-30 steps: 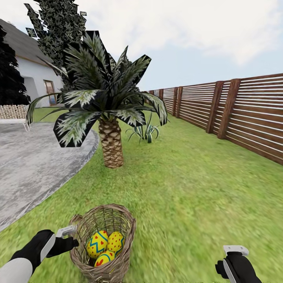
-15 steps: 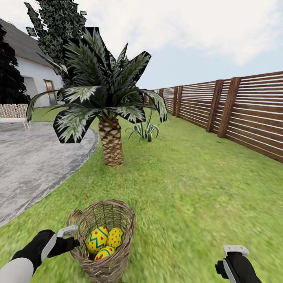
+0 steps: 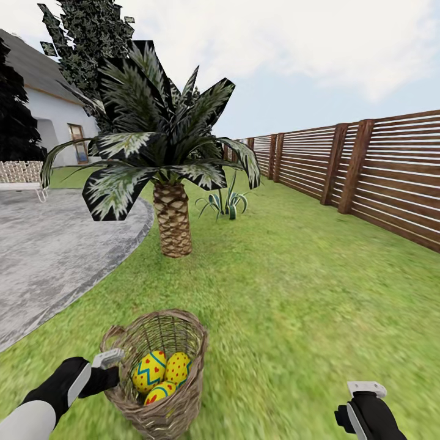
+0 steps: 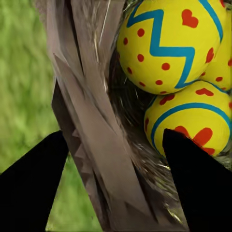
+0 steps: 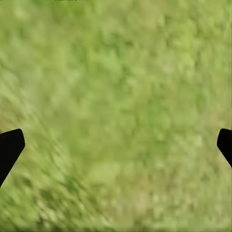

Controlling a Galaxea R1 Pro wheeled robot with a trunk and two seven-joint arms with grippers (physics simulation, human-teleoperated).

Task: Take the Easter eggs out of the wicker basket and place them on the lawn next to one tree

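Observation:
The wicker basket (image 3: 186, 342) hangs tilted above the lawn (image 3: 287, 287) at the bottom left, with three Easter eggs (image 3: 150, 371) inside, yellow with red and blue patterns. My left gripper (image 3: 111, 358) is at the basket's left side. In the left wrist view its fingers (image 4: 34, 183) straddle the basket wall (image 4: 92, 121), one outside and one inside by the eggs (image 4: 166, 43), closed in on the weave. My right gripper (image 3: 365, 387) hangs open over bare grass (image 5: 116, 96) at the bottom right. A tree's mottled crown (image 3: 91, 30) rises behind the palm, its trunk hidden.
A short palm (image 3: 172, 220) with a scaly brown trunk stands straight ahead, a spiky plant (image 3: 225, 205) behind it. A grey paved patch (image 3: 55, 250) lies to the left, with a white house (image 3: 55, 119) beyond. The slat fence (image 3: 379, 171) runs along the right.
The basket has slid slightly left and up in the picture, staying against my left gripper. The palm sits a little higher, so the view has shifted too. My right gripper holds its place.

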